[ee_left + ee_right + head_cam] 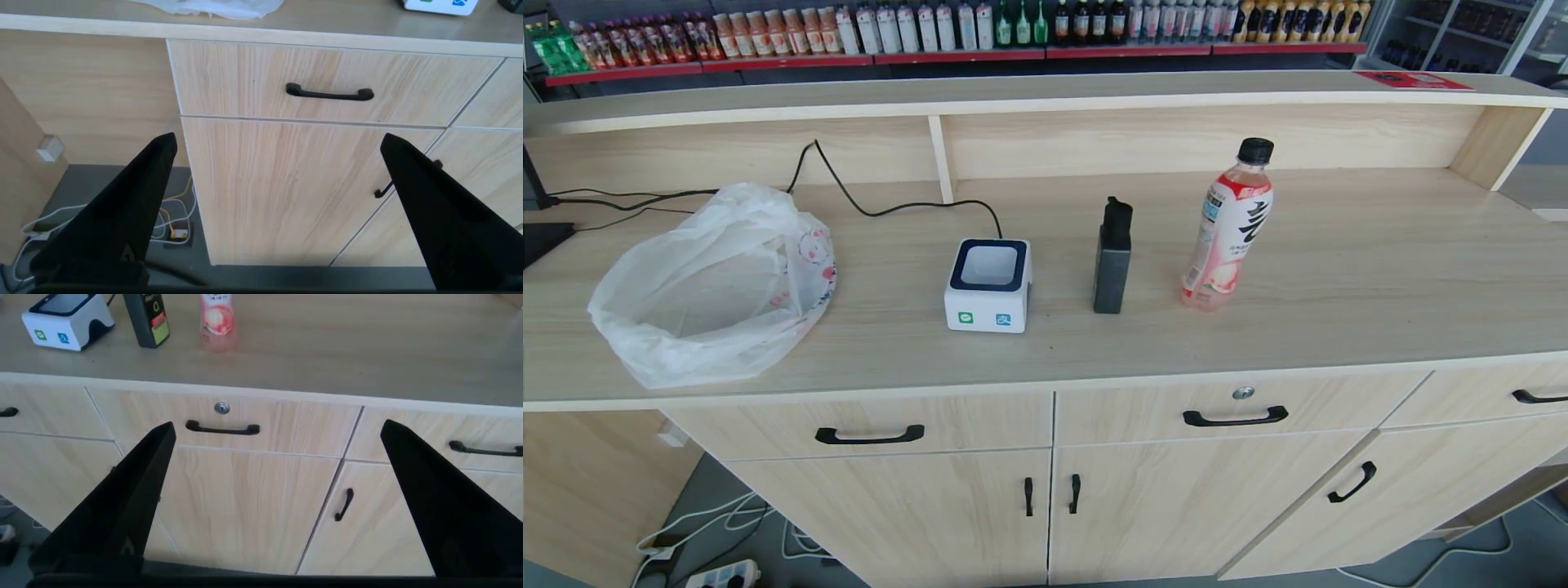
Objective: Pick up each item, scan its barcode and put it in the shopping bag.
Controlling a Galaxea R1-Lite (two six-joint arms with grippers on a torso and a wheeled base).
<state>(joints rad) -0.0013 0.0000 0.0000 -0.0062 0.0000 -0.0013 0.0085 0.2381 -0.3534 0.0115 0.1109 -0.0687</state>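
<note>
Closest to the wrist cameras are the robot's own claws. The left gripper (278, 139) has its fingers spread wide with nothing between them, facing a cabinet front and a black drawer handle (329, 92) below the counter (1339, 278). The right gripper (278, 426) is likewise wide apart and empty, low in front of the drawers.

Up on the counter, the pink drink bottle (1229, 229) stands upright toward the right. A slim dark bottle (1112, 261) stands just to its left, and the white barcode scanner (989, 284) comes next. The thin plastic shopping bag (715, 282) lies well to the left with its mouth gaping open.

The drink bottle looks full, so probably fairly heavy. Its smooth label sleeve is likely slick, and it is tall enough to tip if nudged near the cap. A hold around mid-body seems safest. The dark bottle is narrow and would topple easily, so gripping across its flat sides looks sensible. The bag is limp and may shift when loaded.
</note>
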